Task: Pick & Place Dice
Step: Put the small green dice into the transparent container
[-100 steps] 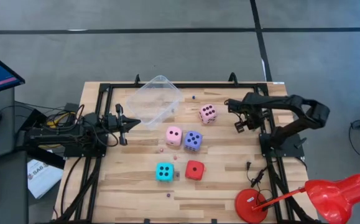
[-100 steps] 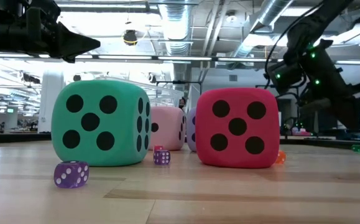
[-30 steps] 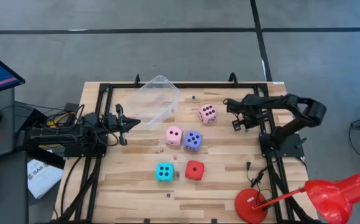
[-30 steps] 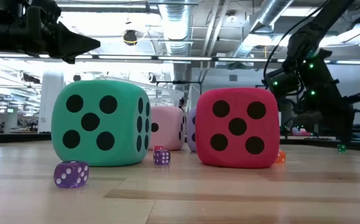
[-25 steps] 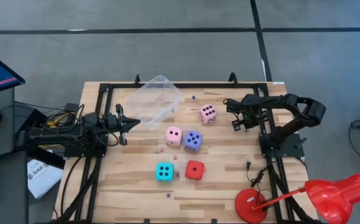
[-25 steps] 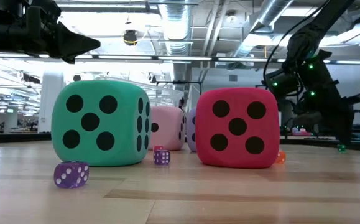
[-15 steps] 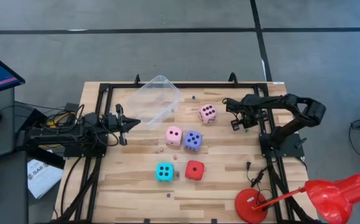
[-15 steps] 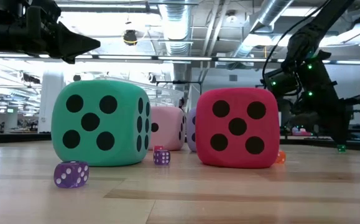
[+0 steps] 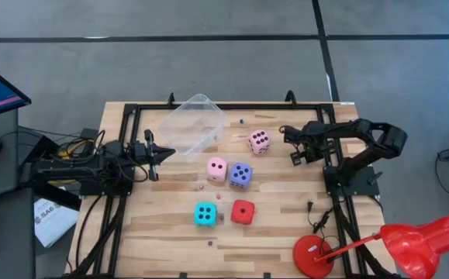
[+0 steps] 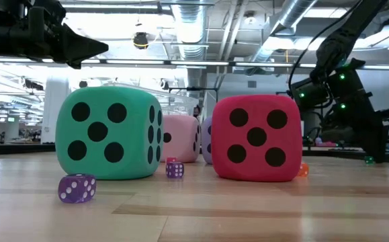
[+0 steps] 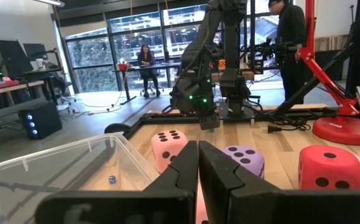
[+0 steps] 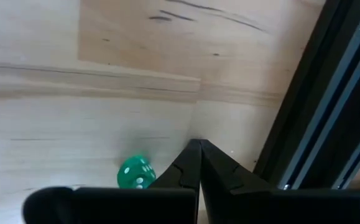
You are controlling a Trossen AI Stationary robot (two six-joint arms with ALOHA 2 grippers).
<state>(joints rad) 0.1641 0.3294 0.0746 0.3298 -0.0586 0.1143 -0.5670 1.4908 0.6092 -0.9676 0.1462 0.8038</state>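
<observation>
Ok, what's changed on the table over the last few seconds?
Only the right arm shifted a little: its shut right claw sits slightly lower over the table's right side, by a small green die. The shut left claw stayed by the clear tub. All five big dice are where they were; nothing was grasped.

We see bright, even overhead light with soft shadows. Ceiling lamps (image 10: 181,30) glare in the low view. The near purple die (image 10: 77,187) looks slightly soft.
</observation>
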